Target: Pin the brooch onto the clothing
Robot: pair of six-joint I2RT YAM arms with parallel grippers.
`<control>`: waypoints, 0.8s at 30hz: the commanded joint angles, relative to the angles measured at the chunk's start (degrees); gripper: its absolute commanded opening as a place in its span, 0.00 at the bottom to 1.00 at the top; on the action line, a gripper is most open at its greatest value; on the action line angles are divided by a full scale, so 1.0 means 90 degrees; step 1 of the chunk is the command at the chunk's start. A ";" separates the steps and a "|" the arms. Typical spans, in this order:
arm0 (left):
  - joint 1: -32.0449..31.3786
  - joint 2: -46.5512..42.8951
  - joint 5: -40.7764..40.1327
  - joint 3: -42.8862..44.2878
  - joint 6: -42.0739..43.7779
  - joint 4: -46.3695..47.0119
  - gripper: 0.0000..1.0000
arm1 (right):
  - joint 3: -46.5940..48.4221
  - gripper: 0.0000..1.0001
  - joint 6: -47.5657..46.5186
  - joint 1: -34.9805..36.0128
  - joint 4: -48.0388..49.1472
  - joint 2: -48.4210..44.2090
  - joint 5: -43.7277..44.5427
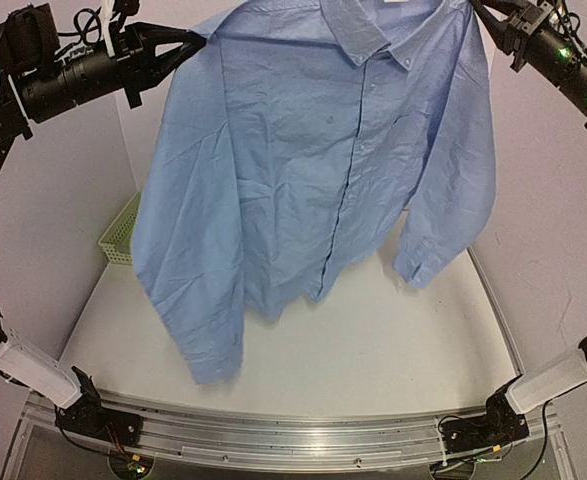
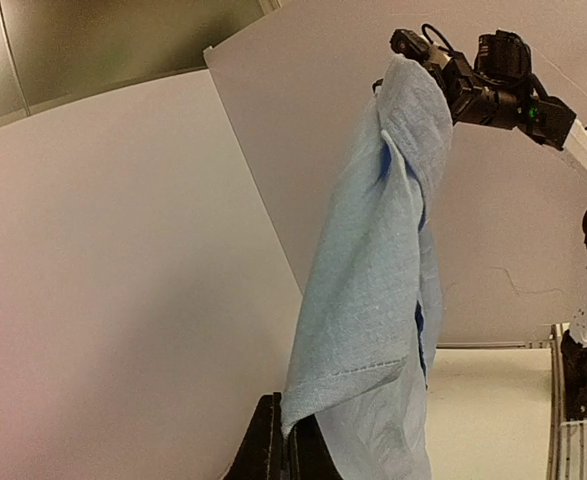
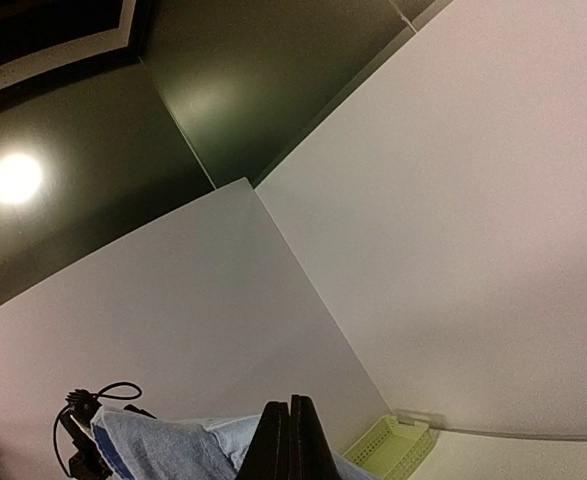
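The clothing (image 1: 313, 160) hangs spread in the air above the table (image 1: 393, 350), buttoned front facing the top camera. The left gripper (image 1: 195, 42) is closed on 1 shoulder at 10 o'clock, the right gripper (image 1: 476, 8) closed on the other at 1 o'clock. A green basket (image 1: 119, 232) sits at the table's 9 o'clock edge

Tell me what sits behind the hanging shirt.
A pale green basket pokes out left of the shirt, and the white table shows below it. The far tabletop and most of the basket are covered; no brooch shows.
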 commanded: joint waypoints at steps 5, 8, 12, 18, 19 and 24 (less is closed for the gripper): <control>0.0187 -0.0070 0.0510 0.0662 -0.1096 -0.0456 0.00 | -0.0156 0.00 0.0708 -0.0027 -0.0104 -0.0395 0.0257; 0.0362 -0.0037 0.0501 0.0653 -0.1550 -0.0390 0.00 | -0.0335 0.00 0.0794 -0.0030 -0.0260 -0.0428 0.0533; 0.0415 0.0146 -0.0071 0.0500 -0.1954 -0.0374 0.00 | -0.0500 0.00 0.0856 -0.0027 -0.0341 0.0007 0.0685; 0.1187 0.0694 0.0008 -0.0407 -0.2368 -0.0281 0.00 | -0.0381 0.00 0.0807 -0.0026 -0.0352 0.1919 0.0413; 0.1593 0.0840 0.0289 -0.0621 -0.2567 -0.0168 0.00 | -0.0361 0.00 0.0820 -0.0045 -0.0342 0.2220 0.0378; 0.2818 0.1882 0.1428 -0.1368 -0.3085 0.0760 0.00 | 0.0128 0.00 0.0466 -0.0136 -0.0314 0.3841 0.0647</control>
